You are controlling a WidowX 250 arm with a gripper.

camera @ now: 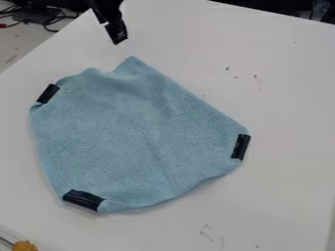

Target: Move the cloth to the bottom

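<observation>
- Your light-blue cloth lies spread in the left and middle of the view, its top corner pointing up towards the gripper.
- Its outline is uneven: you have a dip beside that top corner, a long straight side sloping down to the right, and a curved lower edge.
- Three black strips sit on it, one at the upper left, one at the lower left and one at the right.
- For room, you have white tabletop between the cloth's lower edge and the bottom of the view, and a broader stretch to its right.
- At the bottom left, watch the yellow-orange piece, close to the view's corner.
- The gripper hangs from the top edge, tipped down, just above and left of the cloth's top corner, apart from it; you can't tell whether it is spread or pressed together.
- Your table is white, with small dark marks at the upper right and lower down.
- Beyond its upper left edge, you see dark cables.
</observation>
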